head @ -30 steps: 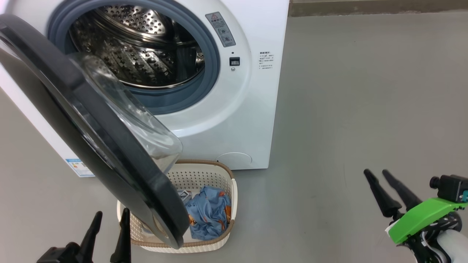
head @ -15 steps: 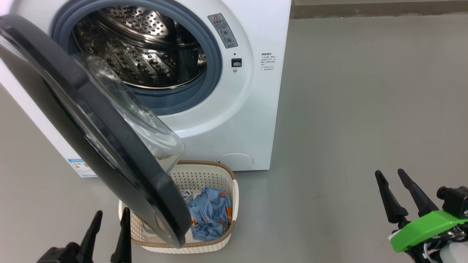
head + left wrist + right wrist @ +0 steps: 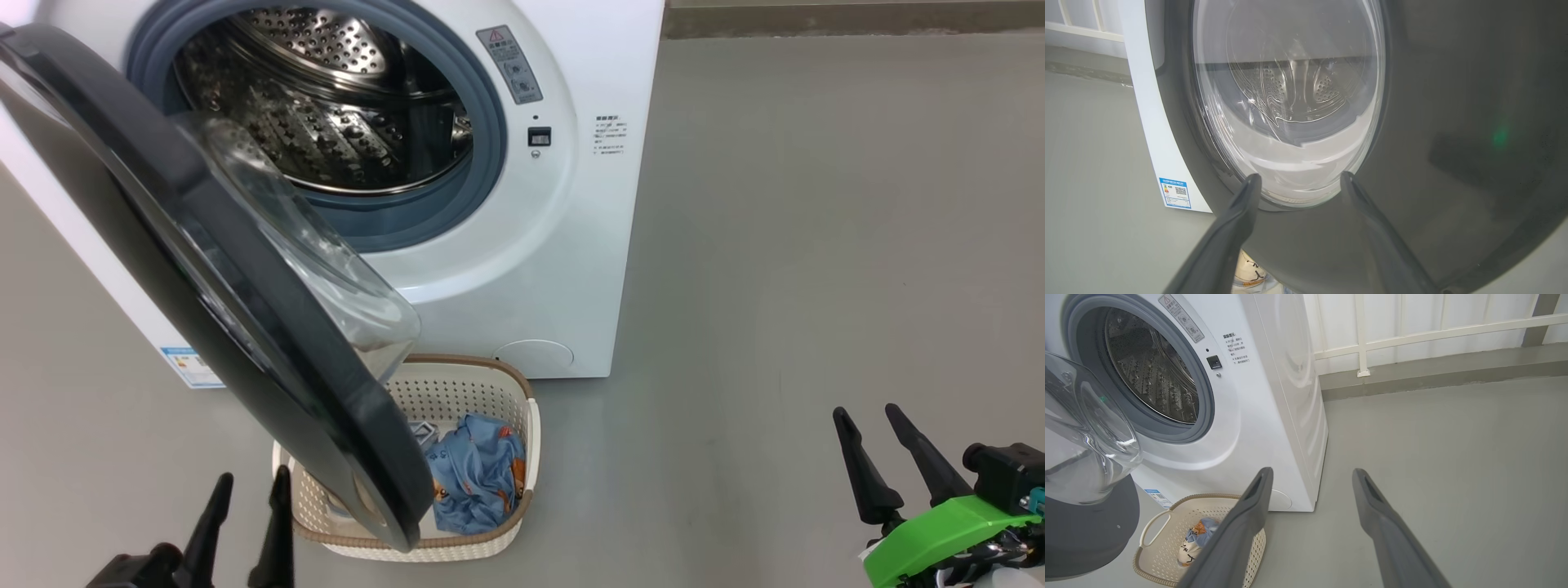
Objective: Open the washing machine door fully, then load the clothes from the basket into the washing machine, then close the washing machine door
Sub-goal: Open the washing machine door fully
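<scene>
Beneath the door (image 3: pixel 1086 539), the right wrist view shows the basket handle (image 3: pixel 1146 531).

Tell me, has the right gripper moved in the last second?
Yes. The right gripper has drawn back, lower in the head view, farther from the machine, toward the robot.

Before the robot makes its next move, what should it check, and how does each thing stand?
1. Large round glossy black washing machine door fully open: not ok; it stands partway, covering part of the cream perforated plastic basket in the head view.
2. Steel perforated drum free to take laundry: ok; nothing seen inside.
3. Light-blue bear-print clothes in that basket: ok.
4. Left gripper open and empty: ok; it faces the door's outer side.
5. Right gripper open and empty: ok; above bare grey floor.
</scene>
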You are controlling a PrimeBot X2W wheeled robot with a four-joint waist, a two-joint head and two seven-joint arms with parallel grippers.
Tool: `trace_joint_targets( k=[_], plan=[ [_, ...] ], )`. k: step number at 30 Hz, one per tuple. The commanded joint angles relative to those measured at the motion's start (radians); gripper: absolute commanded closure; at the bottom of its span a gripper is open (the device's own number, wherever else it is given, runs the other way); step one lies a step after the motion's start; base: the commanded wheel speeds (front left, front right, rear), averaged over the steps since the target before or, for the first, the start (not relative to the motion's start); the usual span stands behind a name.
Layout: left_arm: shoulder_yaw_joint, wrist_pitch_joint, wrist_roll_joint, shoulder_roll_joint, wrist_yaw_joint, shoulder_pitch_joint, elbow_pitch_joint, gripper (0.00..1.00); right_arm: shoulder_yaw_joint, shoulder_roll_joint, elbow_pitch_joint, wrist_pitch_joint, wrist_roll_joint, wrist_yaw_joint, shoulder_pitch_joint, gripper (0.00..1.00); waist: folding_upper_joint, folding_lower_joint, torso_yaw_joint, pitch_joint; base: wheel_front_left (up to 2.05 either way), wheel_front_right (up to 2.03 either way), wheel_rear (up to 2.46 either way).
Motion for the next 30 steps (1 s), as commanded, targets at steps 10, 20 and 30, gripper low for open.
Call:
trace_joint_targets(
  k=[10,20,30],
  plan=[
    [0.113,-0.006,-0.006,-0.005,-0.002,-0.058,-0.088,1.00,0.006,-0.023,-0.023,-0.012,-0.015,0.002,0.004,0.00,0.0000,0.0000,0.013,-0.005,0.00,0.00,0.00],
    [0.133,-0.006,0.046,-0.035,-0.002,-0.082,-0.490,1.00,0.006,-0.030,-0.029,-0.012,-0.002,0.002,0.015,0.00,0.0000,0.0000,0.020,-0.010,0.00,0.00,0.00],
    [-0.244,0.127,0.059,-0.045,-0.002,-0.078,-0.637,1.00,-0.002,-0.031,-0.048,-0.012,-0.006,0.002,0.013,0.00,0.0000,0.0000,0.026,0.001,0.00,0.00,0.00]
  ],
)
